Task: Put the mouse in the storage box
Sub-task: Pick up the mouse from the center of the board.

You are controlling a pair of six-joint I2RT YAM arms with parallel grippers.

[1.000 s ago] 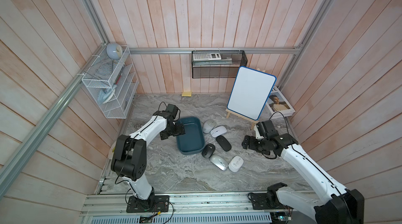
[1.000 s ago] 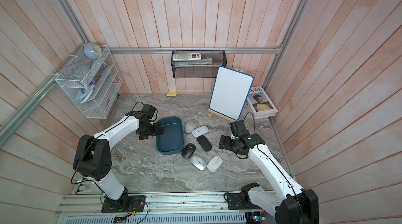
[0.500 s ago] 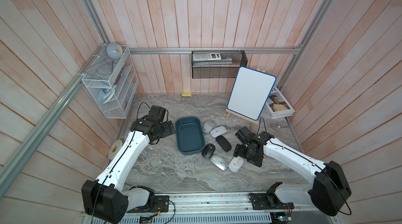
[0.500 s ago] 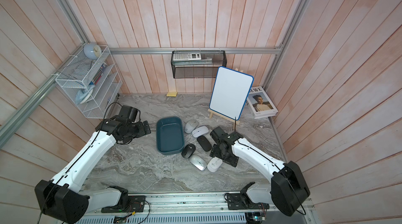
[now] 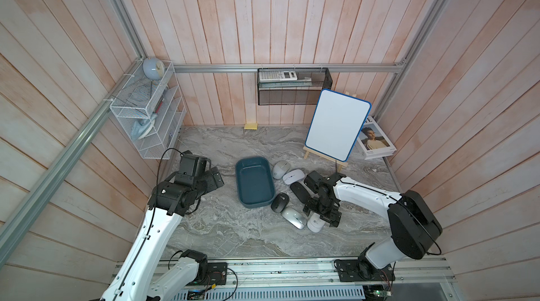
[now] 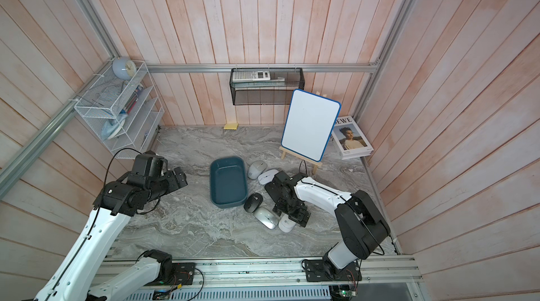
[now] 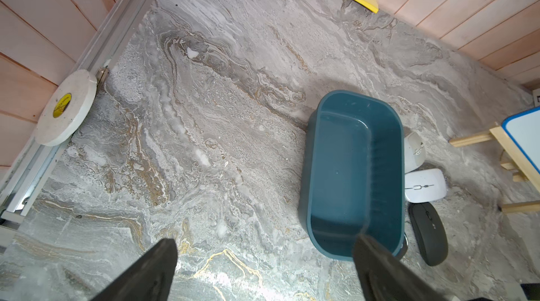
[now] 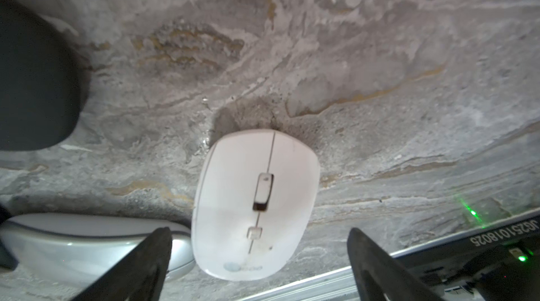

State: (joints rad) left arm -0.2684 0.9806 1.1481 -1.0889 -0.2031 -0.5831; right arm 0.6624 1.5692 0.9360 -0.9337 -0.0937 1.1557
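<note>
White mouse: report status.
Right tool open over white mouse, no grip. Left tool open beside empty box. Silver mouse close alongside.

Walls (image 5: 263, 22): pale pink wood planks w/ aluminium rails (image 5: 219, 68). Counter (image 5: 228, 226) is grey marble, gold veins. White wire rack (image 5: 146, 115) & black mesh basket (image 5: 293, 95) hang on walls. Whiteboard (image 5: 337, 127) on easel near back corner, magazine (image 5: 375, 144) just beside. Light even.

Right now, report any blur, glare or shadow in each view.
In both top views: sharp, evenly lit. Left wrist view: storage box sharp, left fingers out of focus. Right wrist view: white mouse slightly soft, dark shadow at its front, right fingers blurred.
</note>
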